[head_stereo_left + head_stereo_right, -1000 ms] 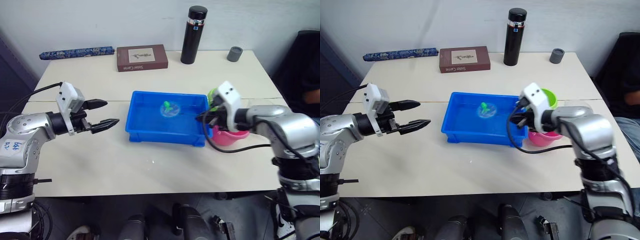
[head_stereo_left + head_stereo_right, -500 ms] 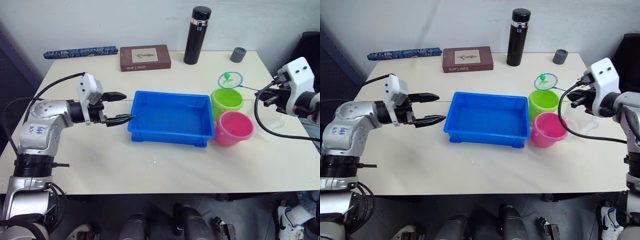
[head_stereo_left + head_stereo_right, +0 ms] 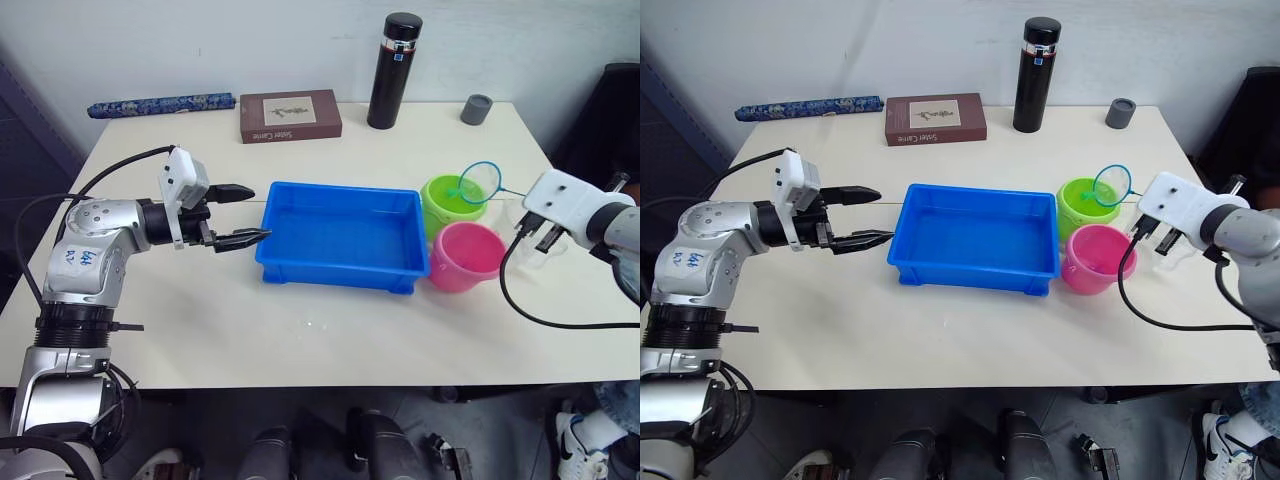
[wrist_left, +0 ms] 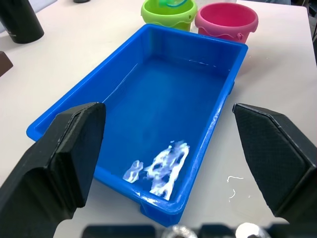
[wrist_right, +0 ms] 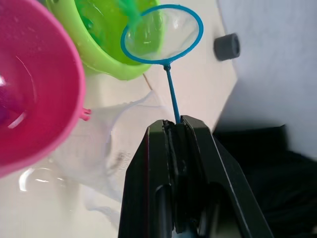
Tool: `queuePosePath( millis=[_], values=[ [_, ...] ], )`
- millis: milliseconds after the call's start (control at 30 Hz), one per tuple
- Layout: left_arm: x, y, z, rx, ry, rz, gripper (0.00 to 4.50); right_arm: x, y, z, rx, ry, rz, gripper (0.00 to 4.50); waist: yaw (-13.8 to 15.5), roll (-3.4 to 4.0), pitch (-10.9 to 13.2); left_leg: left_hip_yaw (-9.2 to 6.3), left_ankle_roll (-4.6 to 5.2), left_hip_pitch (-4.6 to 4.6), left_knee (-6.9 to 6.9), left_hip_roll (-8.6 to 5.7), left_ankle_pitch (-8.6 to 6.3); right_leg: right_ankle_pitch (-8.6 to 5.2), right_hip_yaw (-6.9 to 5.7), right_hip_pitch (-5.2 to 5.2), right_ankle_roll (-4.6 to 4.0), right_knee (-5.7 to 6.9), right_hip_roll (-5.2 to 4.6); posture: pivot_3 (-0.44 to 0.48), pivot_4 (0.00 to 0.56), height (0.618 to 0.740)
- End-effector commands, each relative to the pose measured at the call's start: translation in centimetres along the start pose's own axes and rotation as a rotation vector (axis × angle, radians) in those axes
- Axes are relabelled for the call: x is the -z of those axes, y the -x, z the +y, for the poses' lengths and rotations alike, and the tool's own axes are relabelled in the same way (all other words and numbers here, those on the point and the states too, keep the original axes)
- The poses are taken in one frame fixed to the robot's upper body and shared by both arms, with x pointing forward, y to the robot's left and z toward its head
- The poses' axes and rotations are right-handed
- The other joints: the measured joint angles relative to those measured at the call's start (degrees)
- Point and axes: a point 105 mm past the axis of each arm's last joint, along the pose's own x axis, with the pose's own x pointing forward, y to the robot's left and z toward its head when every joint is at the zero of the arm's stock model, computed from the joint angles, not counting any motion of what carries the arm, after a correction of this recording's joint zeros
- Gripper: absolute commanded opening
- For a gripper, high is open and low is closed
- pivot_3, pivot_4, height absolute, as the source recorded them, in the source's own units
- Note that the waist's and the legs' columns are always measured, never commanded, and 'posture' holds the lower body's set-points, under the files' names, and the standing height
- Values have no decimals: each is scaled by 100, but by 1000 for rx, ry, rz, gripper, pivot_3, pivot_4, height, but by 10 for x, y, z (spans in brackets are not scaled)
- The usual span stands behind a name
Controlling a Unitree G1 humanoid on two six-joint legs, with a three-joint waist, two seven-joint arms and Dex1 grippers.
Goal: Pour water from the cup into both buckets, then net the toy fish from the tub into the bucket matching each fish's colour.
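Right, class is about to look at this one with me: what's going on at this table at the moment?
The right gripper is shut on the net by its handle, with the hoop over the green bucket, where something green shows. The pink bucket stands beside it. The left gripper is open at the end of the blue tub, which holds water with no fish visible. The clear cup sits under the right arm.

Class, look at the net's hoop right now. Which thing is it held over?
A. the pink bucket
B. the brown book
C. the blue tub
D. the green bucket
D: the net, held by the right gripper, has its hoop over the green bucket.
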Motion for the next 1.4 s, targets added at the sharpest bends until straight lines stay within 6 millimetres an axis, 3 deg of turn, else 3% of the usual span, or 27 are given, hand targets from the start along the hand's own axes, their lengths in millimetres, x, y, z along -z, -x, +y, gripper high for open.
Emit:
queuePosePath(
  millis=[33,200,500,633,767,900,1033,1233,1400],
  values=[
    [-13,0,3,5,-52,-21,4433,-13,7,-11,87,198,-34,0,-4,0,0,1,0,0,0,0,0,0,0,0,0,1,1,0,150,740],
    [-13,-4,3,19,-53,-26,4433,-16,9,-13,121,318,-43,0,-1,0,0,2,0,0,0,0,0,0,0,0,0,-1,1,0,150,740],
    [-12,-6,2,30,-50,-28,4433,-15,13,-19,144,291,-57,0,0,0,0,3,0,0,2,0,0,0,0,1,0,1,2,0,150,740],
    [-12,-2,-2,42,-48,-32,4433,-38,21,-28,133,2,-218,0,-10,0,0,3,0,2,4,1,0,0,0,3,0,4,4,0,150,740],
    [-16,6,-5,53,-48,-44,4433,-63,32,-29,42,-128,-389,0,-11,0,0,3,-1,3,5,4,1,0,0,2,0,6,7,0,150,740],
    [-17,21,-16,93,-2,-39,4433,-92,40,-4,-269,-331,-560,0,-12,0,0,1,-1,4,5,6,0,0,0,4,0,4,5,0,150,740],
    [-23,36,-32,116,48,-42,4433,-110,53,35,-633,-367,-634,0,-6,0,0,-9,0,4,6,8,0,0,-2,9,0,1,1,0,150,740],
    [-12,47,-52,111,98,17,4433,-127,57,68,-868,-422,-682,0,-1,0,0,-20,1,5,5,6,-1,0,-2,12,-1,-3,-6,0,150,740],
    [2,37,-70,154,130,48,4433,-138,55,104,-1007,-433,-687,0,12,0,0,-23,0,3,4,7,-2,-1,-3,10,-2,-3,-6,0,150,740]
  ],
)
